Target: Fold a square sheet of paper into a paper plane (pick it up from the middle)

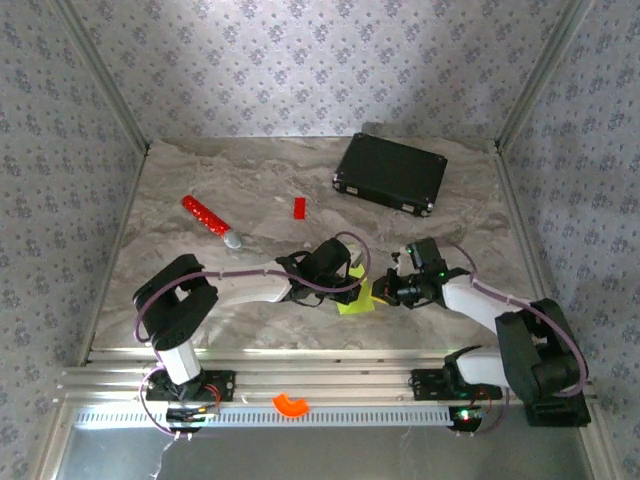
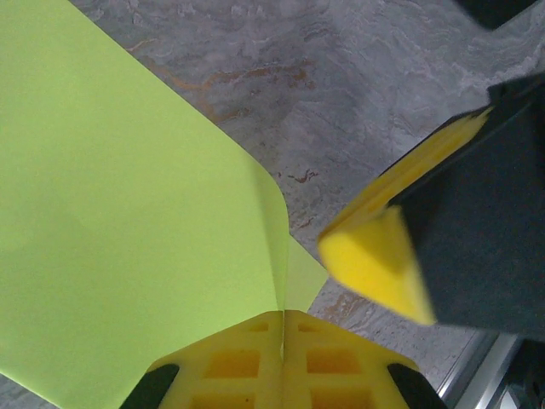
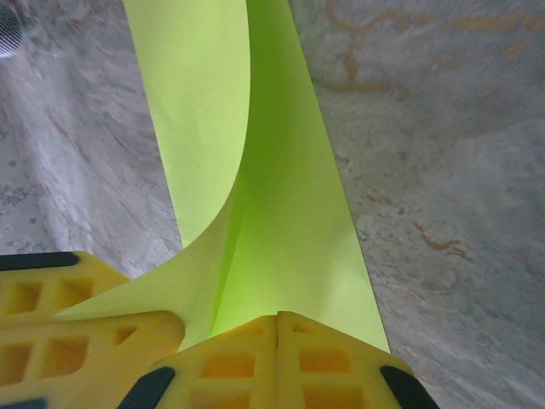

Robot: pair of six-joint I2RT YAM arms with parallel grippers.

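The square sheet of paper (image 1: 357, 299) is lime yellow-green and is held just above the table between the two arms. It is bent and curled with one crease, not in the shape of a paper plane. My left gripper (image 1: 347, 284) is shut on it; in the left wrist view the sheet (image 2: 128, 239) runs up from the closed jaws of the left gripper (image 2: 283, 322). My right gripper (image 1: 379, 292) is shut and empty beside the sheet. In the right wrist view the paper (image 3: 285, 196) passes behind the closed right gripper (image 3: 278, 324).
A black case (image 1: 391, 173) lies at the back right. A red stick (image 1: 208, 218) and a small red block (image 1: 299, 207) lie behind the arms. An orange ring piece (image 1: 291, 403) sits on the near rails. Patterned walls close three sides.
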